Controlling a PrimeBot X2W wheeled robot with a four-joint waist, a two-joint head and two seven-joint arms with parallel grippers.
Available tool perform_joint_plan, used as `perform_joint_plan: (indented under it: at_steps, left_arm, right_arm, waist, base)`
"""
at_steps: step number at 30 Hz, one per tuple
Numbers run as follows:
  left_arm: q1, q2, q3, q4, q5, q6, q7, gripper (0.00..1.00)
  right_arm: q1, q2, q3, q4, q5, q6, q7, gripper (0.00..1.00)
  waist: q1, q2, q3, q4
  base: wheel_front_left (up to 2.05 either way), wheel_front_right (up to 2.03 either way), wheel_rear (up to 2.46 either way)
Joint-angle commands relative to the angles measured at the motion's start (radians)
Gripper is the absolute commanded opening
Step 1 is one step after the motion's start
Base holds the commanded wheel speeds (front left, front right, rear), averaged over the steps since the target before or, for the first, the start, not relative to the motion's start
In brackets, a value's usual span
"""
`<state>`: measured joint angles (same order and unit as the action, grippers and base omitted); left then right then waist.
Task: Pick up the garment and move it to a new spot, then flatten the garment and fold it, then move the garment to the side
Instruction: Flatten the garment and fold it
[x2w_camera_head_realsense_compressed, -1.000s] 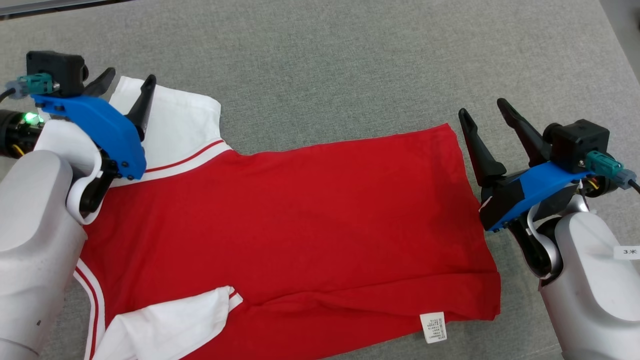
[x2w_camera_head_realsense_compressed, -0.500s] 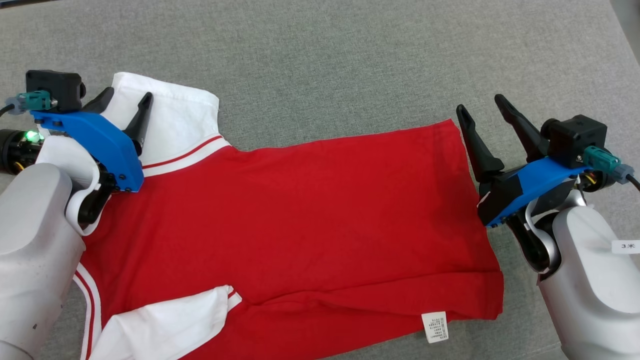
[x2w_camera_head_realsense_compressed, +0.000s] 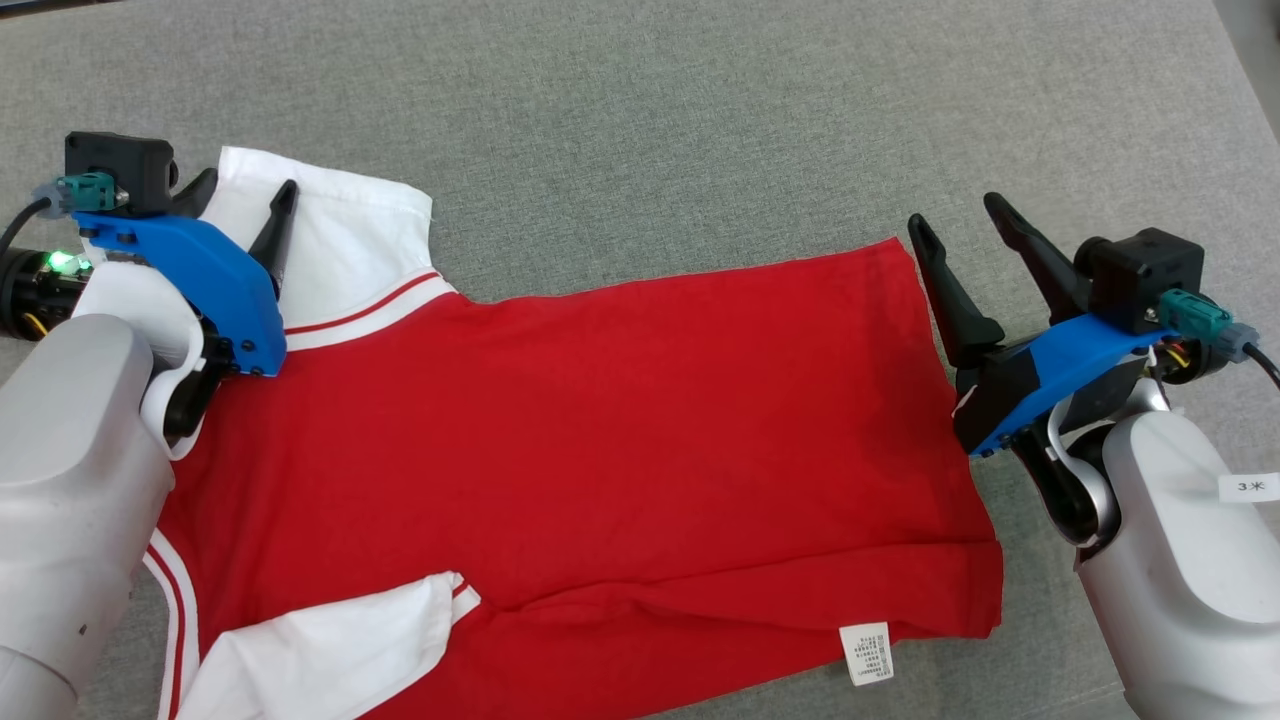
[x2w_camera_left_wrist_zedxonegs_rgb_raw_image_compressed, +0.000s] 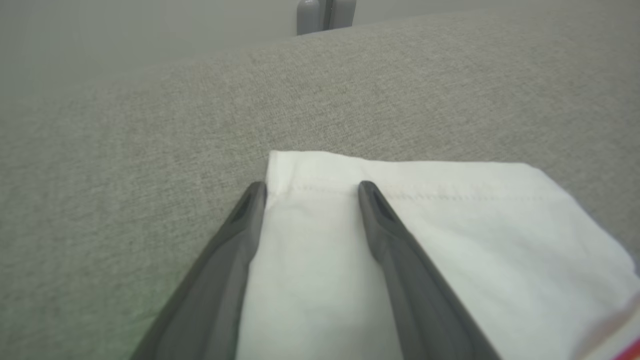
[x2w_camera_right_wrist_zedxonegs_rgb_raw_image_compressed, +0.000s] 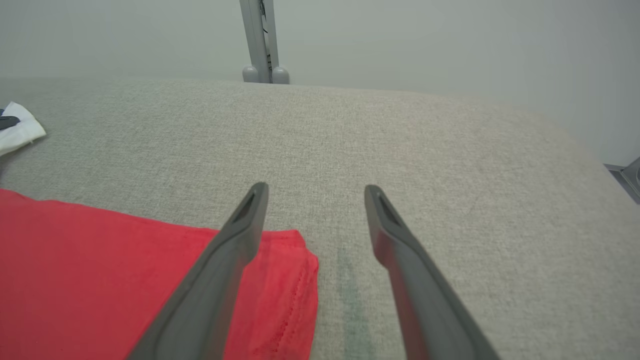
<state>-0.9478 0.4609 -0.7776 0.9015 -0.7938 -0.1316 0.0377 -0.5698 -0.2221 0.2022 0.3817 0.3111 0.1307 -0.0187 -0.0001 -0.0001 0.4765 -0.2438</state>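
Observation:
The garment (x2w_camera_head_realsense_compressed: 600, 430) is a red T-shirt with white, red-striped sleeves, spread flat on the grey cloth surface (x2w_camera_head_realsense_compressed: 700, 120). Its far white sleeve (x2w_camera_head_realsense_compressed: 340, 240) lies at the upper left, and its near sleeve (x2w_camera_head_realsense_compressed: 330, 640) is folded onto the body. My left gripper (x2w_camera_head_realsense_compressed: 247, 182) is open at the far sleeve, one finger on each side of the sleeve's left corner (x2w_camera_left_wrist_zedxonegs_rgb_raw_image_compressed: 300, 170) in the left wrist view. My right gripper (x2w_camera_head_realsense_compressed: 953, 212) stands open at the far hem corner (x2w_camera_right_wrist_zedxonegs_rgb_raw_image_compressed: 295, 260). Its left finger is over the red cloth and its right finger over bare surface. Nothing is held.
A white care label (x2w_camera_head_realsense_compressed: 866, 652) sticks out at the near hem. A grey post (x2w_camera_right_wrist_zedxonegs_rgb_raw_image_compressed: 260, 40) stands beyond the surface's far edge. Bare grey surface stretches behind the garment and to its right (x2w_camera_right_wrist_zedxonegs_rgb_raw_image_compressed: 475, 200).
My left gripper has lowered onto the white sleeve. The right gripper has barely moved. Both stay open and the garment lies as before.

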Motion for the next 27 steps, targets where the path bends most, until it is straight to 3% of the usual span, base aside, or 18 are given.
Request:
perform_joint_plan:
  at_steps: [1,2,17,27]
  left_arm:
    - [0.021,-0.014,-0.021,0.024,-0.007,0.002,0.01,0.24]
    - [0.018,-0.014,-0.027,0.026,-0.004,0.002,0.001,0.0]
    - [0.018,-0.029,-0.078,-0.028,-0.025,0.002,-0.177,0.0]
    - [-0.008,-0.045,-0.128,-0.096,-0.02,0.002,-0.222,0.0]
  right_arm:
    - [-0.006,-0.004,0.004,0.001,0.011,0.0,0.007,1.0]
    - [-0.004,-0.005,0.006,0.002,0.013,0.0,0.011,1.0]
    - [0.028,-0.047,0.045,0.031,0.069,0.0,0.167,1.0]
    - [-0.044,-0.048,0.043,0.153,0.064,0.0,0.201,1.0]
  waist:
    - [0.0001,0.0001,0.0,0.0]
    - [0.0001,0.0001,-0.001,0.0]
    - [0.0001,0.0001,-0.051,0.046]
    - [0.0001,0.0001,-0.044,0.094]
  base:
    - [0.0,0.0,0.0]
    - [0.0,0.0,0.0]
    - [0.0,0.0,0.0]
    - [0.0,0.0,0.0]
